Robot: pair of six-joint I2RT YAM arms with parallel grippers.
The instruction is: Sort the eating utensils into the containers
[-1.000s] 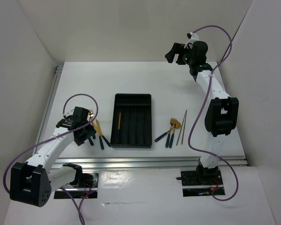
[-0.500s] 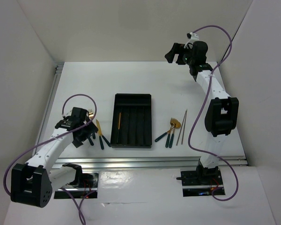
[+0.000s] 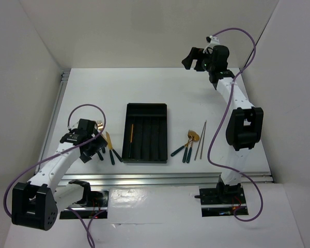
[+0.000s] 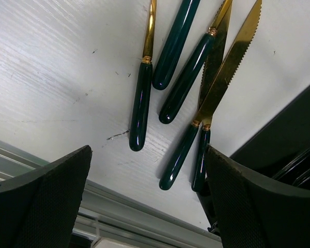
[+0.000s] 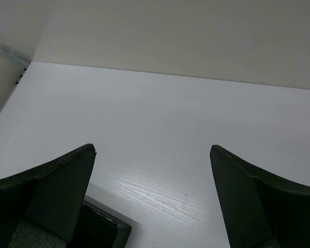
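Observation:
Several utensils with gold heads and teal handles [image 4: 188, 77] lie on the table left of the black tray [image 3: 160, 111]. Among them is a serrated gold knife [image 4: 232, 67]. My left gripper [image 3: 94, 153] is open and hovers low over their handle ends, which show between its fingers in the left wrist view [image 4: 147, 201]. It holds nothing. A gold knife with a dark handle lies in the tray's left compartment. More utensils [image 3: 185, 147] and two chopsticks [image 3: 200, 138] lie right of the tray. My right gripper [image 3: 192, 56] is open, empty and raised high at the back.
The tray's corner shows at the right of the left wrist view [image 4: 292, 139] and at the bottom left of the right wrist view [image 5: 101, 227]. An aluminium rail [image 3: 165, 177] runs along the table's near edge. White walls enclose the table.
My left gripper has stayed in place over the left group of utensils. The right arm has not moved.

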